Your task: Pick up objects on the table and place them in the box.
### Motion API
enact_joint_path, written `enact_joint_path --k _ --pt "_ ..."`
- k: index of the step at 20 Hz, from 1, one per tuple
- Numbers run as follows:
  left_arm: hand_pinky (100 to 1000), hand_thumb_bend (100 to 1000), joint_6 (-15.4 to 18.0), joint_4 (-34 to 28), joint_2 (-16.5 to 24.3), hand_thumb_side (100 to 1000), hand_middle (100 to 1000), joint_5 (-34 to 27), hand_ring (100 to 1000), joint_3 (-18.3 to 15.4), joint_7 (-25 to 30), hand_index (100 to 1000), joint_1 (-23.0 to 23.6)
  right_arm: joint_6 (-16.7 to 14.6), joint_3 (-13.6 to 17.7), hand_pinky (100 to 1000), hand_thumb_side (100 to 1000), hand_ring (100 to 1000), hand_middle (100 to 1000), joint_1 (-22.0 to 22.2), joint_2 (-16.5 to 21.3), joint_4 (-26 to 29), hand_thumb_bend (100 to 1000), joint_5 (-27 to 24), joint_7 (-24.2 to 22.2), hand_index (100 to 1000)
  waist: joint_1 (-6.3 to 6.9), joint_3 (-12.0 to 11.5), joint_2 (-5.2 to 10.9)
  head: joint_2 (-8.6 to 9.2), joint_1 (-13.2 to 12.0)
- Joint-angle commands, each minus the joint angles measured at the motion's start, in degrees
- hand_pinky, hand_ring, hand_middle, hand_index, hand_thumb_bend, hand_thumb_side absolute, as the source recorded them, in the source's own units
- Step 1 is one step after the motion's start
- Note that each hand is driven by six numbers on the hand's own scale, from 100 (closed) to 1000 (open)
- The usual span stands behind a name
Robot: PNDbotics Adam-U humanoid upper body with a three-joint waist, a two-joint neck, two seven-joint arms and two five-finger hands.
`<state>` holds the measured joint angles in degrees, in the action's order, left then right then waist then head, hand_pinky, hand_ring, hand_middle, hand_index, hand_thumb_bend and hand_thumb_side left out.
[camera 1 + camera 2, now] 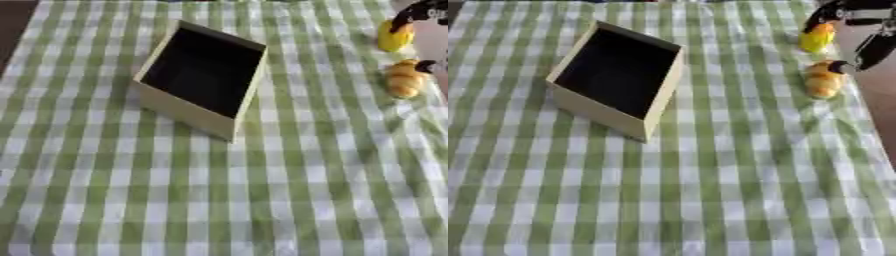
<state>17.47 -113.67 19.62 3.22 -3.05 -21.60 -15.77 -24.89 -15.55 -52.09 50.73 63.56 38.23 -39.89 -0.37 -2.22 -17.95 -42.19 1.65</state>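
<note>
One box [588,110], one yellow object [816,38], one croissant-like pastry [824,79] — three things on one checked cloth [710,190]

No legible txt or labels.

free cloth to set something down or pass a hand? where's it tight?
Open: the whole near half of the checked tablecloth below the box, and the strip between the box and the croissant-like pastry. Tight: far right corner, where the right robot hand sits over the yellow object and the pastry.
</note>
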Motion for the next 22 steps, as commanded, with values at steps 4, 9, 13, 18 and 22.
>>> enact_joint_path --k 4,9,13,18,22 --pt "672 185 -0.2 -0.92 0.59 672 830 -0.27 737 -0.05 0.4 843 -0.48 -0.46 1.06 883 100 933 933 0.42 3.2 0.28 359 1.19 -1.75 917 -0.05 -0.05 0.81 0.4 0.01" --pt "672 183 -0.36 -0.92 0.42 676 828 -0.34 737 -0.08 0.33 843 -0.43 -1.0 1.4 884 100 935 929 1.23 3.17 -0.78 380 2.71 -2.0 921 0.07 -0.01 0.53 0.28 0.17" --pt "672 181 -0.42 -0.92 0.29 677 828 -0.47 737 0.02 0.42 843 -0.65 -1.46 1.36 886 100 935 926 1.5 2.55 -1.75 384 2.38 -2.1 922 0.2 -0.03 0.39 0.26 0.23" --pt "672 179 -0.55 -0.92 -0.1 681 828 -0.56 738 0.12 0.56 842 -0.63 -1.3 1.51 887 100 935 920 1.5 1.5 -3.25 382 2.28 -1.54 921 0.37 -0.26 0.23 0.46 0.39" --pt "672 178 -0.54 -0.92 -0.24 680 828 -0.65 738 0.16 0.57 843 -0.8 -0.76 2.19 887 100 933 917 1.46 0.54 -5.56 374 3.71 -0.53 922 0.5 -0.52 0.05 0.54 0.56"
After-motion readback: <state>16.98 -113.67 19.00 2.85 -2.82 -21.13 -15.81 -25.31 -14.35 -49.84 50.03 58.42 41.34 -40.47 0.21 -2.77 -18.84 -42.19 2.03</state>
